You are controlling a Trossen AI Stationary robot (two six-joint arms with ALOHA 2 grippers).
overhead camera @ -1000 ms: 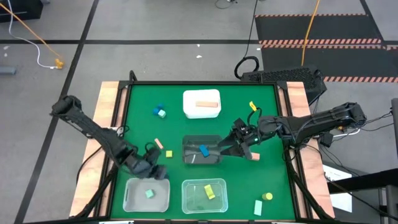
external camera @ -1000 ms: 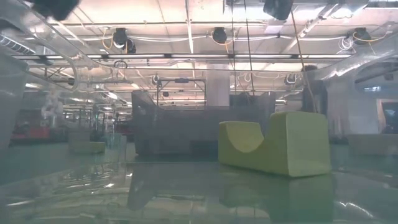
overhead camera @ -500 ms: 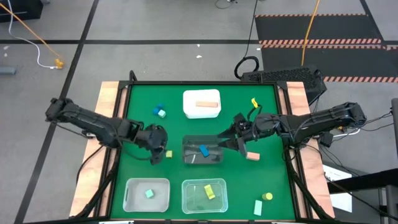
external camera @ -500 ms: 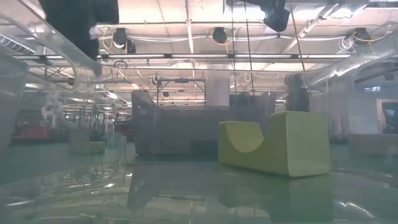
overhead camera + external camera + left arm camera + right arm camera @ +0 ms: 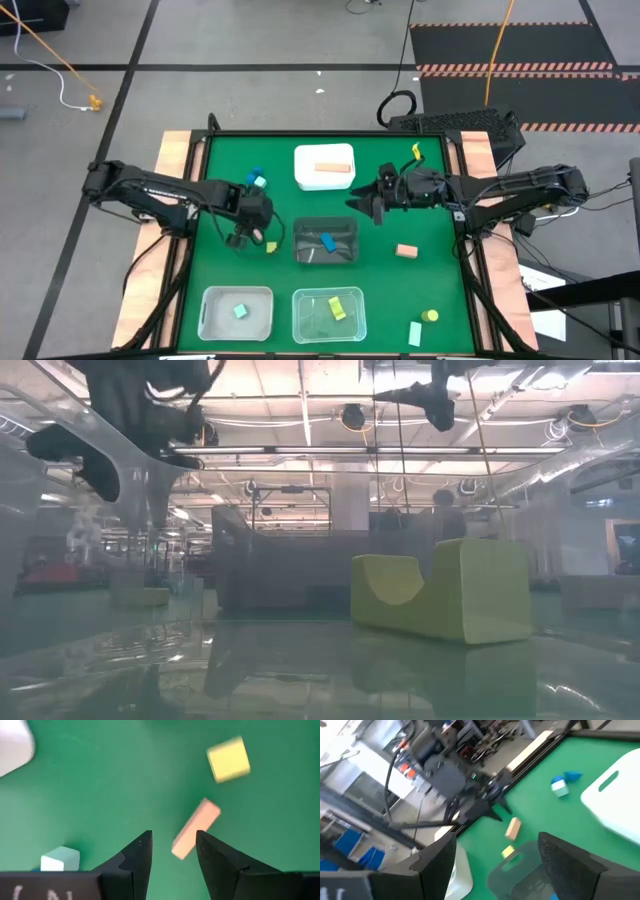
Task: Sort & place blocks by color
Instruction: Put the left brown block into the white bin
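Observation:
My left gripper (image 5: 243,234) hangs open over the table's left middle, pointing down. In the left wrist view its fingers (image 5: 173,836) frame one end of a tan bar (image 5: 196,827) lying flat on the green mat, with a yellow cube (image 5: 228,759) beyond it and a mint block (image 5: 60,859) to the side. My right gripper (image 5: 362,203) is open and empty, raised between the white bin (image 5: 324,166) and the dark bin (image 5: 325,242). Other blocks lie loose: a blue and mint pair (image 5: 256,180), a tan block (image 5: 405,250), a yellow cylinder (image 5: 431,316) and a mint block (image 5: 415,333).
The white bin holds a tan bar (image 5: 333,167), and the dark bin holds a blue block (image 5: 327,241). Two clear bins sit at the near edge: the left one (image 5: 236,312) holds a mint block, and the other (image 5: 329,313) holds a yellow block. Wooden rails (image 5: 176,190) line the mat's sides.
My left gripper has swung from over the near-left clear bin toward the far edge and now hangs over the tan bar beside the yellow cube. My right gripper has drawn back from the dark bin toward the far edge. No block has moved.

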